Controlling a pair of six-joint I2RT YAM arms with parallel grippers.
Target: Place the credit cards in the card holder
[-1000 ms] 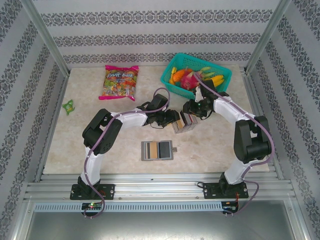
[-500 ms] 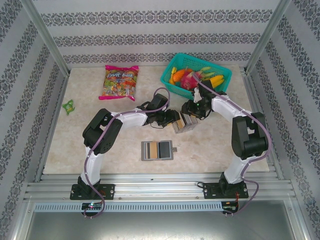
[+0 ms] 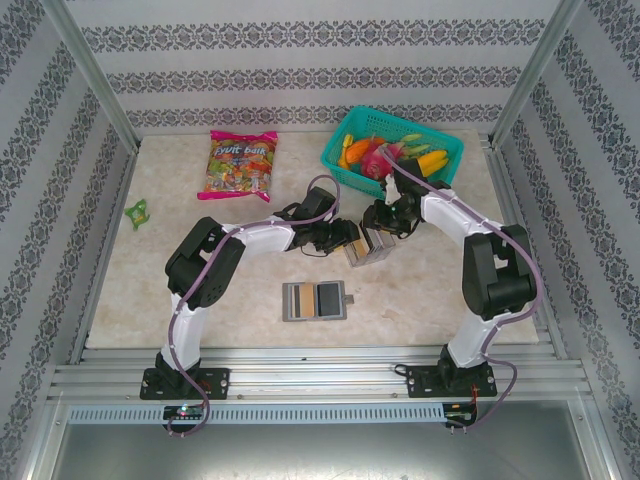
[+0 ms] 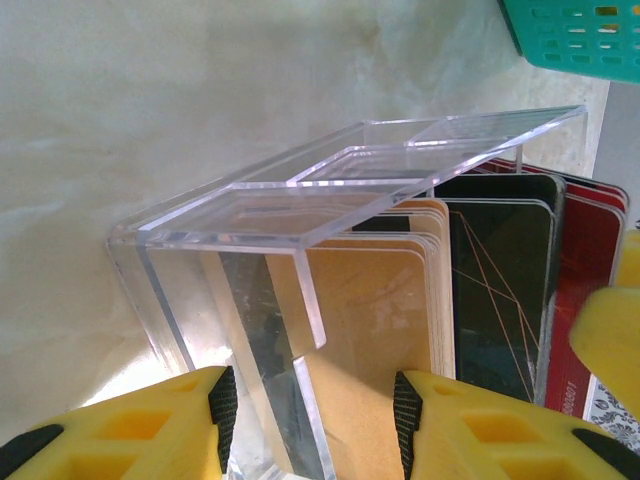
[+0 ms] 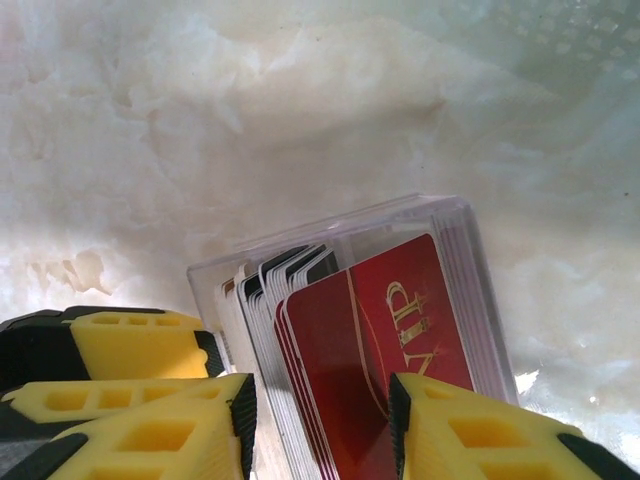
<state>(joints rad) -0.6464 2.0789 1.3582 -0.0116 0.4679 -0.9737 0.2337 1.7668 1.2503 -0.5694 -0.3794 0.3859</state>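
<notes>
On the pale table (image 3: 200, 290), short of the teal basket (image 3: 450, 150), two arms converging on one clear acrylic box (image 3: 368, 250) packed with the credit cards (image 5: 370, 330). Nearer the arm bases and well apart from the box, the card holder (image 3: 314, 300), lying open and flat, with a tan card or panel showing in it. Biggest hazard: dragging or tipping the whole box through a pull not straight along its slot, with only the left gripper (image 4: 315, 400) to brace it. Left fingers (image 4: 110, 430) partly apart astride the box's near end, clear wall and tan cards between the pads. Impossible to tell whether pressing or merely flanking, so no counting on a firm hold. Next: fouling one arm on the other, both wrists crowded just beside each other, a yellow finger (image 4: 612, 340), by the look of it the right arm's, at the edge of the left wrist view. Smaller: lifting several cards together or fanning them out, with the right gripper (image 5: 322, 400) astride the red front card and tightly packed neighbours just behind. Right fingers (image 5: 470, 430) partly apart, contact with the card not discernible. Smallest: a thin, slick card slipping or bowing between the pads on the way over, then snagging at the holder's pocket.
</notes>
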